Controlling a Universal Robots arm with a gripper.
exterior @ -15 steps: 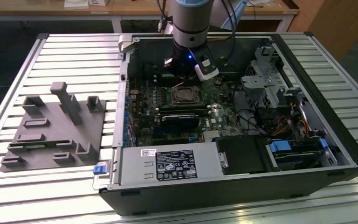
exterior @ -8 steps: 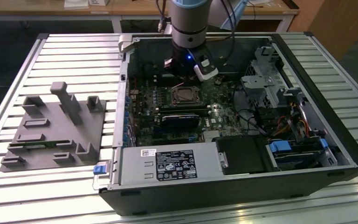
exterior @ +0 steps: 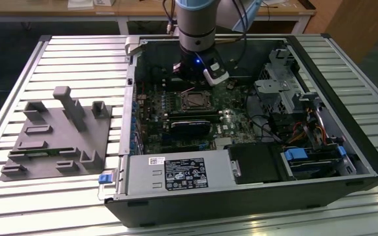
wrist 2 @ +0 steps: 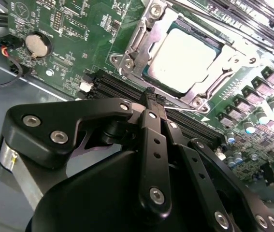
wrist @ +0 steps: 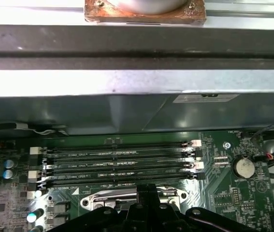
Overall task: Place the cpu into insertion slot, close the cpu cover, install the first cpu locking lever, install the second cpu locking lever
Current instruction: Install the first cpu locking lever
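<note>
Both fingers of the gripper (wrist 2: 152, 96) are looking pinched together in the second wrist view, with no gap I can make out and nothing obviously caught between them. The tip is hovering just off a corner of the insertion slot (exterior: 194, 101), right over the long black memory slots (wrist 2: 110, 84). A thin silvery locking lever (wrist 2: 190, 110) is lying just beside it. Whether the tip is actually touching that wire, I can't tell.

The cpu (wrist 2: 190, 58) is sitting flat in the slot. Its silver top is showing through the window of the cpu cover (wrist 2: 140, 34), which is lying down over it. So I'm reading the first two steps as done and the lever work as the step in hand. I can't say whether either lever is hooked under its catch.

My guess at what this is calling for is small, careful motion. That lever is skinny wire, so the tip is going to need to line up dead on it. Then it's pushing down and sideways to tuck the wire under its catch. It also has to avoid skidding onto the green circuit board (wrist 2: 74, 24) or the memory slots crowding that side.

Further out, the board is lying in the bottom of an open computer case (exterior: 196, 209), with the silver power supply box (exterior: 175, 174) at one end. The case is sitting on the bench (exterior: 77, 59) toward the edge on the exterior view's right. A grey moulded fixture (exterior: 57, 142) is sitting well apart from it, near the edge on the exterior view's left.
</note>
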